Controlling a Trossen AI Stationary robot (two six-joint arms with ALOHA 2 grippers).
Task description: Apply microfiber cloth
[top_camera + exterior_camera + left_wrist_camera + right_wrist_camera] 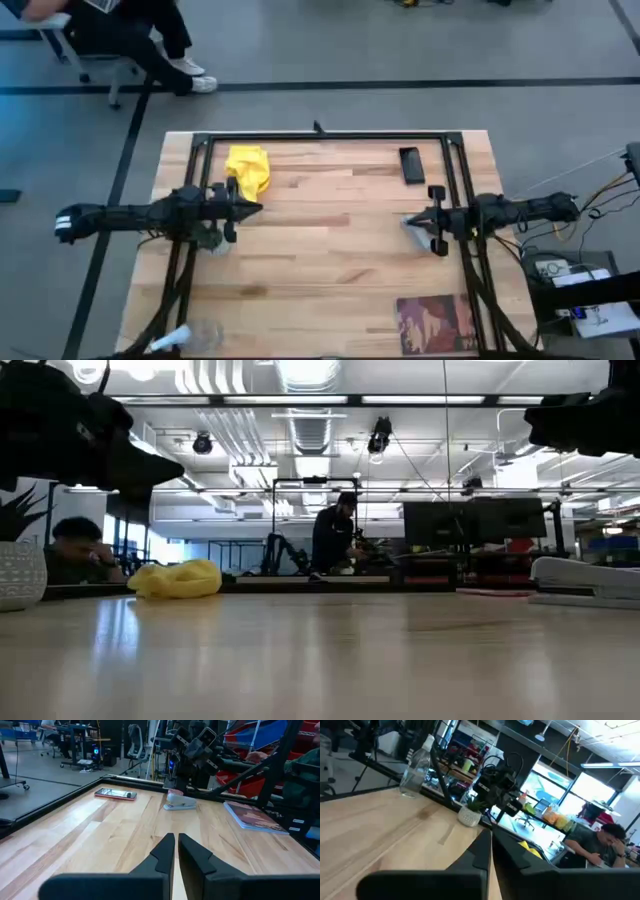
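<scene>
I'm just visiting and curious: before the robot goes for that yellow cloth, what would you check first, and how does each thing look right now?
1. Cloth in view and uncovered: ok, crumpled near the table's far left.
2. Left gripper beside the cloth and holding nothing: ok.
3. Left gripper open enough to grasp: not ok, fingers nearly together.
4. Right gripper out of the way: ok, at the right side, shut.
5. Phone reachable for wiping: ok, lying flat at far right.
6. Phone screen faces up: cannot tell.

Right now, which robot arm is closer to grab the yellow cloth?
The left. Its claw hangs just beside the microfiber cloth at the table's far left, while the right claw waits across the table, nearer the phone.
</scene>
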